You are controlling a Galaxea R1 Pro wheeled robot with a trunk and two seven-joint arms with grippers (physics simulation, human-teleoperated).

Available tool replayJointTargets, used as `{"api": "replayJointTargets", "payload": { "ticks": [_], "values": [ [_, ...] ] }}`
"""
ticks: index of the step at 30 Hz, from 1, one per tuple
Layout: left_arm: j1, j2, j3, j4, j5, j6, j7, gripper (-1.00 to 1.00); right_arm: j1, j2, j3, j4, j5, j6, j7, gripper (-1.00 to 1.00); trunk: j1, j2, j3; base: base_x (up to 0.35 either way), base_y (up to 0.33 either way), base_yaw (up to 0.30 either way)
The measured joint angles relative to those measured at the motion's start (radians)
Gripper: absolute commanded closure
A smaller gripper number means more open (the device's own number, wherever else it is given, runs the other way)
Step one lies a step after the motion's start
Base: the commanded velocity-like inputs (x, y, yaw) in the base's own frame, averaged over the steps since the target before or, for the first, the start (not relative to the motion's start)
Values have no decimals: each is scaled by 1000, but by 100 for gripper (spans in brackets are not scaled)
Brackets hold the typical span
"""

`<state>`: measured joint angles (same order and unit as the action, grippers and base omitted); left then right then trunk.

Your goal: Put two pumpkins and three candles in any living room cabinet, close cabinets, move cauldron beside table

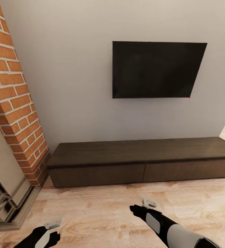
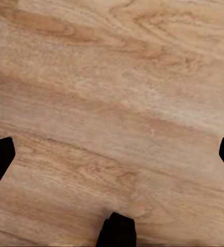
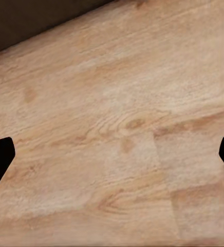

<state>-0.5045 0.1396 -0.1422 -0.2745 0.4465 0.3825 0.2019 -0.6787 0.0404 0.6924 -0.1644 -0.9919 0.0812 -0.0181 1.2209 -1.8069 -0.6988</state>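
Both black-and-white robot arms reach forward and low, the left black two-finger gripper (image 2: 112, 154) and the right black two-finger gripper (image 3: 112, 154) spread wide, holding nothing.

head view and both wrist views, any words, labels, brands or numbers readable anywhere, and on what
None: no text can be read in any view.
The dark screen on the wall is blank, with no logo showing.
The cabinet has plain fronts, unlabelled.
The brick column and wooden floor carry no markings.

wall-mounted tv (image 1: 159, 70), brick fireplace (image 1: 12, 113)
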Motion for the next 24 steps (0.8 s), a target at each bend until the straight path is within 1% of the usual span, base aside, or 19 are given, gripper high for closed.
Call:
{"api": "replayJointTargets", "payload": {
  "ticks": [2,5,7,10,12,17,21,24],
  "values": [
    [0,2,-5,79,-4,-53,-28,-100,0,1,1,43,1,-33,0,-100,-8,14,3,0,0,-91],
    [2,2,-12,140,-5,-94,-48,-100,6,1,-1,127,7,-86,0,-100,-19,35,7,0,0,-86],
    [6,-1,-14,176,-4,-132,-52,-100,35,2,0,157,9,-123,0,-100,-27,49,10,0,0,-61],
    [14,-7,-16,235,-3,-194,-53,-100,93,2,0,170,8,-161,0,-100,-38,70,15,0,0,-22],
    [26,-8,-16,251,-3,-212,-54,-100,119,1,0,173,7,-176,0,-100,-46,84,18,0,0,-7],
    [67,-9,-17,260,-4,-233,-55,-100,174,1,0,176,7,-224,0,-100,-65,119,25,0,0,-2],
    [116,-7,-17,261,-2,-301,-55,-100,235,7,0,178,7,-271,0,-100,-81,147,31,0,0,0],
    [145,-5,-16,261,-2,-319,-55,-100,267,4,0,181,7,-290,0,-100,-92,168,36,0,0,0]
  ]
}}
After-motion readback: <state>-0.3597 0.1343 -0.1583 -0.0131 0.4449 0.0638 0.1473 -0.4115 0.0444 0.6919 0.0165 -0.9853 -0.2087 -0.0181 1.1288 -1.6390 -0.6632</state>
